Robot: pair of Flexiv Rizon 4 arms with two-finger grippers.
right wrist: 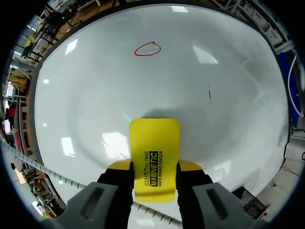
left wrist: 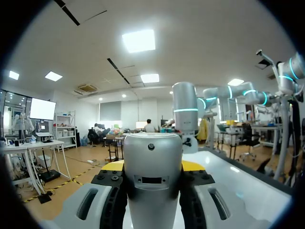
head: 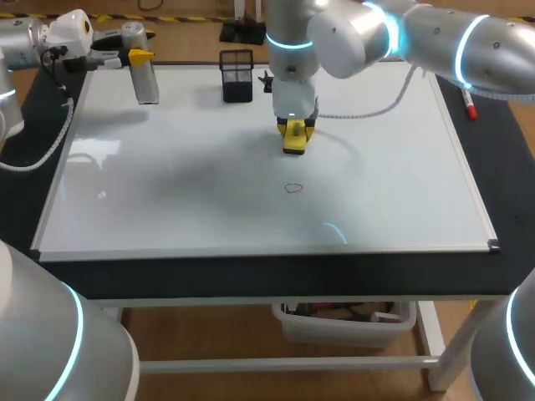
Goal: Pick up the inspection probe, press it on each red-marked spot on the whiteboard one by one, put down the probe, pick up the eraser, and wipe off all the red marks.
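The right arm's fingers [right wrist: 189, 166] are clamped on the yellow eraser [right wrist: 155, 143], which sits against the whiteboard [head: 167, 184] near its middle. The one red mark [right wrist: 147, 49] lies ahead along the eraser's long axis, toward the table's near edge and apart from it. The left arm's fingers [left wrist: 193, 165] grip the probe [left wrist: 152, 157] by the far left corner.

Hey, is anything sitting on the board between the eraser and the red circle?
No, nothing visible. The eraser in the right pincer has only bare whiteboard between it and the red circle ahead.
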